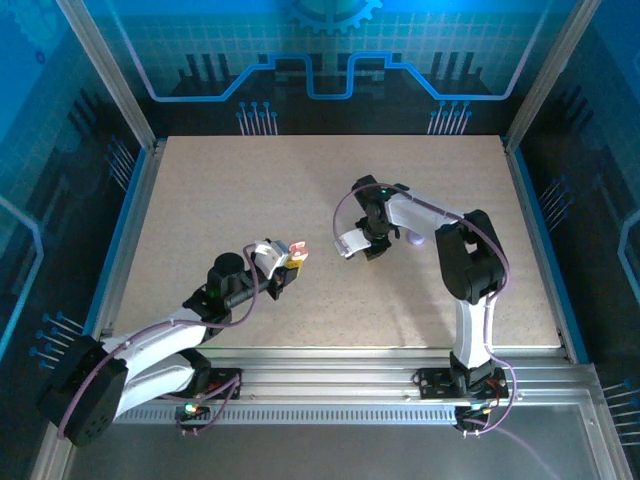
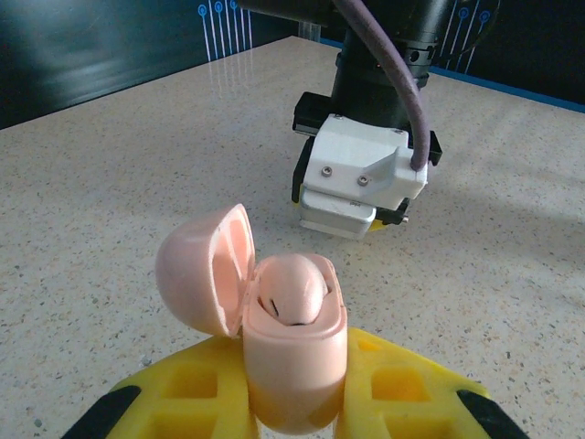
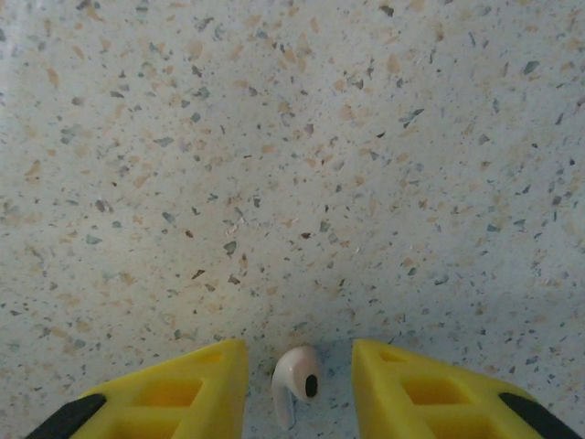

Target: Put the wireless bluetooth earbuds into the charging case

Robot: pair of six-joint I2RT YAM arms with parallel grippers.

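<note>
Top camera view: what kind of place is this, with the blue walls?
Probably a robot lab test booth: a silver metal frame holds blue circuit-patterned wall panels around a speckled beige tabletop, with white-and-black robot arms bolted at its edge.

We see two arms of one build: the left arm and the right arm both pair white link shells with black joint housings. A purple-grey cable runs along each in loose loops. A small green light glows on the right arm's wrist. From the left wrist camera, we see a white block housing with silver screws below a round black collar. The left pincer and the right pincer carry yellow fingers moulded with square pockets and edged in black.
</note>
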